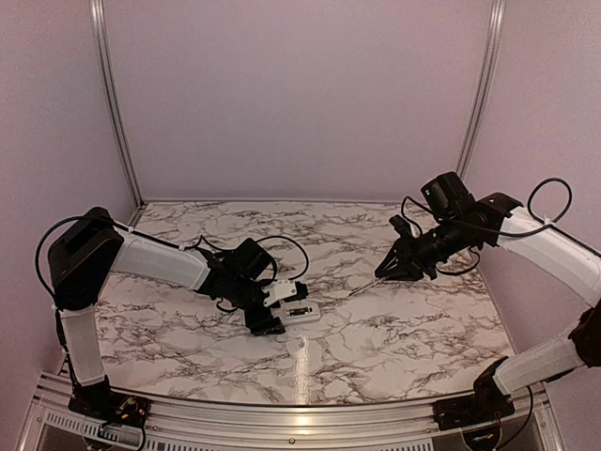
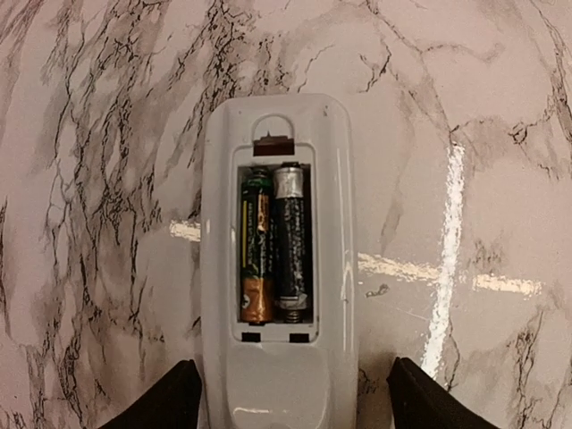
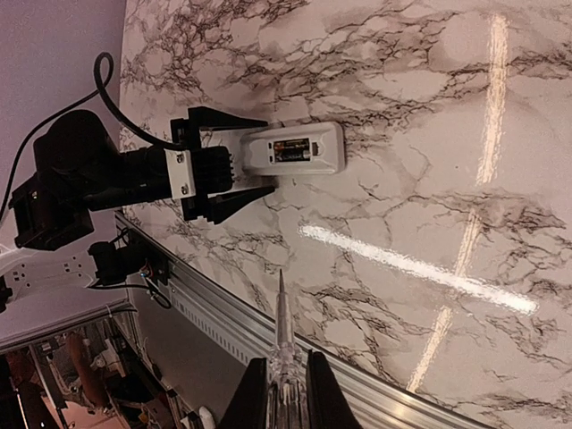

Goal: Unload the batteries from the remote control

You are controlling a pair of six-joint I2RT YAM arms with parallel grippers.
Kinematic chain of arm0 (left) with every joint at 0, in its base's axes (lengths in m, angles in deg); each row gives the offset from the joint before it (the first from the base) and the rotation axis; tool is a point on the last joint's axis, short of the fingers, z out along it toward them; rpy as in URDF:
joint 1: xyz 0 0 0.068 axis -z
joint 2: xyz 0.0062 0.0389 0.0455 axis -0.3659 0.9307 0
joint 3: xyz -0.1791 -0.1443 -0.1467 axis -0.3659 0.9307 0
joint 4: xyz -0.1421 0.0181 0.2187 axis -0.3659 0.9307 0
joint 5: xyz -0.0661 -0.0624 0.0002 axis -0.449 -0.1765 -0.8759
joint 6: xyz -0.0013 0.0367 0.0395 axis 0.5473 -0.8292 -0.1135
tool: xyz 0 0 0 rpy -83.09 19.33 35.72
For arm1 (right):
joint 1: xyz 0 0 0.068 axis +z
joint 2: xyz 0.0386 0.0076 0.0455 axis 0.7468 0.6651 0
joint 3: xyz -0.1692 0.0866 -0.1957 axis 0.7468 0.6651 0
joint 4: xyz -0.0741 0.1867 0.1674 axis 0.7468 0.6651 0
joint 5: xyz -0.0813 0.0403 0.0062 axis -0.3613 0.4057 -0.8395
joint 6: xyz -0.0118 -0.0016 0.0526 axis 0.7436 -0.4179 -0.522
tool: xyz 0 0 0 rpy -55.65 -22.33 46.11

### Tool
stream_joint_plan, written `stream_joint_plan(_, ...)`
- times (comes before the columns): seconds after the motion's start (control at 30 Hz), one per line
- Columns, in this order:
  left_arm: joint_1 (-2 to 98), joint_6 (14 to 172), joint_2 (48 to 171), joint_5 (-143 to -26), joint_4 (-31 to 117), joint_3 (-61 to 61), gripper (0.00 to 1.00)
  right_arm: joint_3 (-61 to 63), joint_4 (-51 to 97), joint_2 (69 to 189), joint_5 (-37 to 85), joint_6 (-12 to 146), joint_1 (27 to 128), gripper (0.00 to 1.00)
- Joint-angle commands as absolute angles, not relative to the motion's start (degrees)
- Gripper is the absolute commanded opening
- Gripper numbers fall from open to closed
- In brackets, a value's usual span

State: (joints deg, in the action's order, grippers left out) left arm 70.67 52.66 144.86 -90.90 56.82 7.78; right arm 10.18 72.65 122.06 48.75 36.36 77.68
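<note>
Currently: marble table (image 1: 394, 348) under both my arms. My left arm reaches in low from the left and my right arm hangs above the right side of the table, well apart from it.

Left gripper (image 1: 285, 310) is down at table level with the jaws wide, one finger on each side of the remote control's (image 2: 277, 161) near end. In the left wrist view the right-hand finger (image 2: 429, 407) has a clear gap to the casing. The left-hand finger sits just beside the edge; I can't tell if it touches. Nothing is clamped.

The remote control lies flat on the table, left of centre in the top view, back face up. The battery bay is uncovered.

Right gripper (image 3: 286, 393) is clamped narrow on a thin stick (image 3: 281, 322) with a clear body and a pointed tip. The stick points down and left toward the remote, tip in the air and short of it.

Both batteries (image 2: 290, 250) are seated in the bay, side by side along the remote's length. The left one is green with a copper-coloured end toward me. The right one is black with a silver end away from me and a spring at its near end.
</note>
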Motion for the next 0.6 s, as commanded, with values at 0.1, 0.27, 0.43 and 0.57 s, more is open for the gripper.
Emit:
stream_joint_plan(0.1,69.07,52.99,143.30,-93.13,52.57,11.76,0.81,7.73,73.21,122.81,48.68,37.39,78.00,0.00)
stream_joint_plan(0.27,67.23,56.42,142.00,-98.10,45.71,15.96,0.82,8.31,73.71,122.55,48.24,37.01,78.03,0.00)
stream_joint_plan(0.43,66.88,56.97,142.65,-100.10,41.09,18.17,0.81,7.95,74.06,122.55,48.18,36.47,78.02,0.00)
stream_joint_plan(0.57,66.59,57.05,143.05,-101.48,39.36,18.94,0.78,7.04,75.03,123.13,48.14,36.28,78.02,0.00)
